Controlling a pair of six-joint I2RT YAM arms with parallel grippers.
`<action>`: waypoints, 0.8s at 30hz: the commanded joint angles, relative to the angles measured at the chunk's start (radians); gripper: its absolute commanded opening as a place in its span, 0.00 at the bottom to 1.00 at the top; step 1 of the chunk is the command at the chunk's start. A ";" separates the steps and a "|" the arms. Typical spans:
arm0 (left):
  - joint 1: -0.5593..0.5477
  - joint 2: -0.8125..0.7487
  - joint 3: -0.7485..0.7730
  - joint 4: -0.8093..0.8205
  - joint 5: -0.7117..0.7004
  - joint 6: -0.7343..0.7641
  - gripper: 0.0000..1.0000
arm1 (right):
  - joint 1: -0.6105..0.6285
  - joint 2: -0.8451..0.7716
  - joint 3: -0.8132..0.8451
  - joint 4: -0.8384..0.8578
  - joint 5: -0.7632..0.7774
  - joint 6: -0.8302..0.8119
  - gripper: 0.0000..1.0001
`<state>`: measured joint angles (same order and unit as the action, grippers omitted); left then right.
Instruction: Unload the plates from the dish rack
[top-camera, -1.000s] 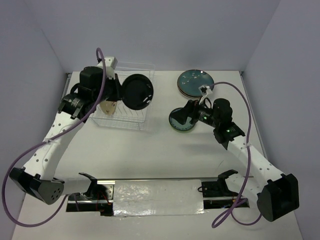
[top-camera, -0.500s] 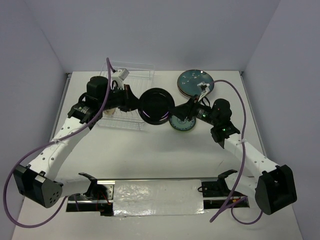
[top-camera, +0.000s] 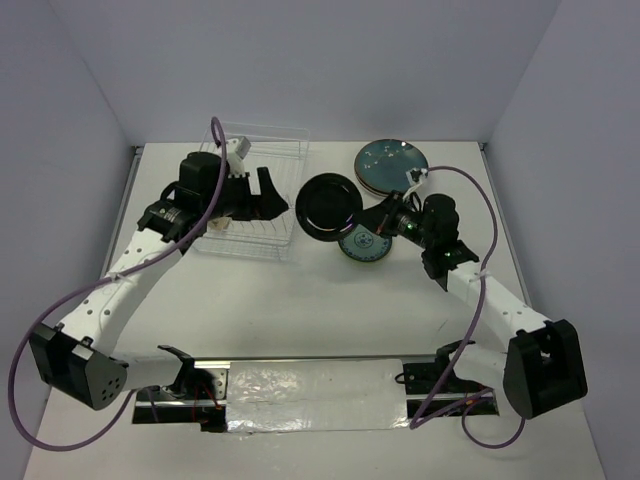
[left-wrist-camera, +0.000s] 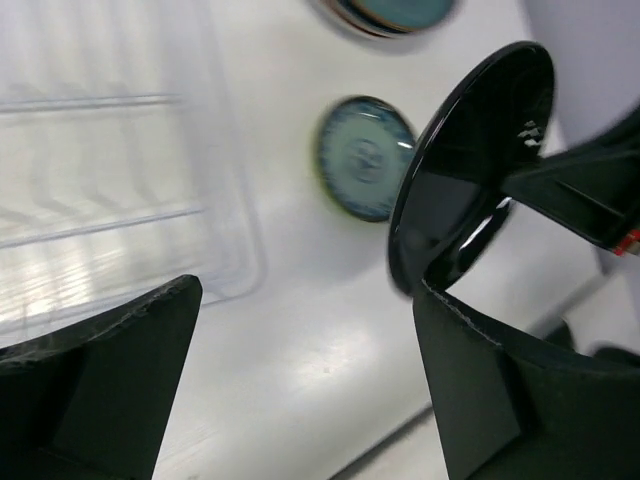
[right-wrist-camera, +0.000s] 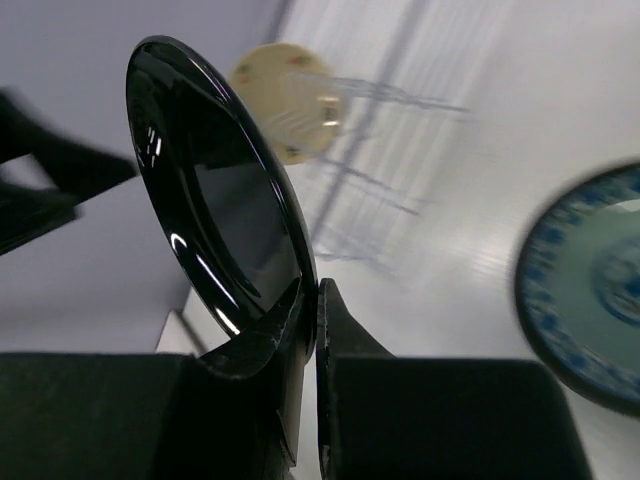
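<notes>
right gripper (right-wrist-camera: 312, 296) pinches glossy (black) plate (right-wrist-camera: 228, 215)

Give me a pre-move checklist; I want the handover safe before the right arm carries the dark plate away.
1. Right gripper shut on dark plate rim: ok.
2. Left gripper open: ok.
3. Left fingers clear of the plate: cannot tell.
4. Top of the plate stack uncovered: ok.
5. Dish rack emptied: not ok, tan plate stands in it.
</notes>
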<state>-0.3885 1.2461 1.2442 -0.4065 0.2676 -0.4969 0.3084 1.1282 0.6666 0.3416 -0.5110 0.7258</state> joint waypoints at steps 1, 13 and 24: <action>0.002 -0.014 0.098 -0.150 -0.337 0.021 1.00 | -0.070 0.044 0.013 -0.160 0.158 0.057 0.00; 0.010 0.064 0.323 -0.417 -0.752 0.126 0.99 | -0.203 0.303 0.065 -0.277 0.247 -0.045 0.02; 0.049 0.151 0.354 -0.439 -0.735 0.159 1.00 | -0.184 0.308 0.062 -0.315 0.314 -0.075 0.70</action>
<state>-0.3531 1.3762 1.5673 -0.8455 -0.4522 -0.3645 0.1093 1.4960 0.6895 0.0540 -0.2646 0.6857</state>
